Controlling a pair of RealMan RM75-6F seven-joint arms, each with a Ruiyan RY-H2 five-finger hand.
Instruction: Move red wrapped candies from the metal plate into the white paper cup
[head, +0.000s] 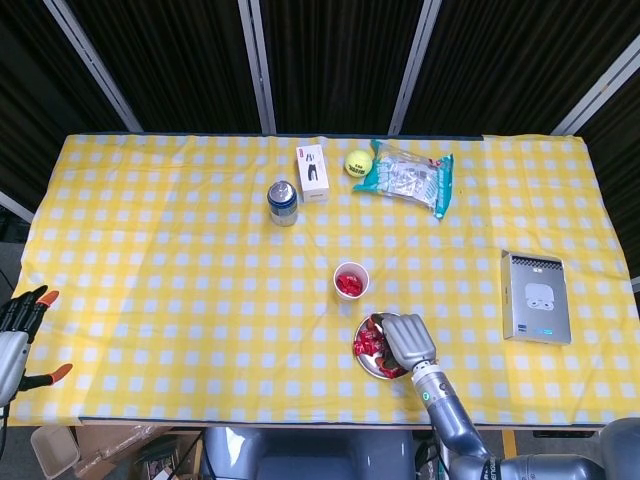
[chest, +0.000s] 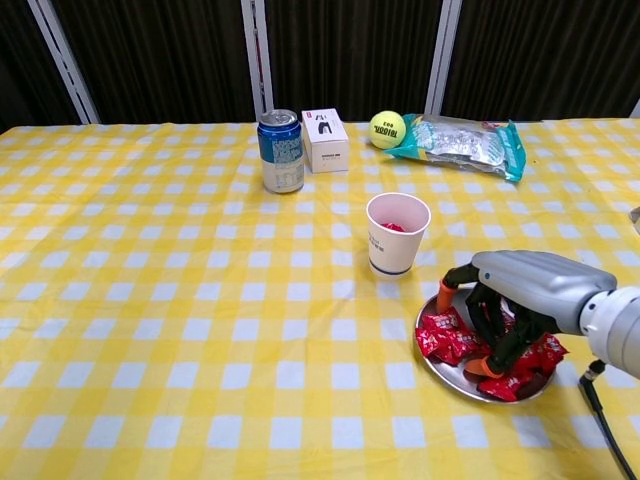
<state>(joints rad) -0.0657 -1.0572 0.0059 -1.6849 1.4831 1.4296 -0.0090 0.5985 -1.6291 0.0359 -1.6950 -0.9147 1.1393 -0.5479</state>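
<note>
I have the right robot hand (chest: 520, 300) down over the metal plate (chest: 437, 357), its dark fingers (chest: 497, 322) curled into the heap of red wrapped candies (chest: 443, 337) with the orange tips among the wrappers. Whether a candy is actually pinched between them I cannot tell from either camera; the palm hides the contact from above.

The candies are small glossy red packets with white print, crinkled and lying every which way, piled across the shallow round silver plate near the front edge of the worktop (head: 180, 290). More red shows inside the white paper cup (chest: 397, 233), which stands upright just behind and to the left of the plate, apart from it.

My left robot hand (head: 22, 330) sits at the far left edge of the head view, raised over the edge of the yellow checked cloth, fingers spread and holding nothing.

Further back I see a blue can (chest: 281, 150), a small white box (chest: 325, 139), a tennis ball (chest: 387, 129) and a clear snack bag (chest: 465, 143). A grey flat box (head: 536, 296) lies off to the right.
</note>
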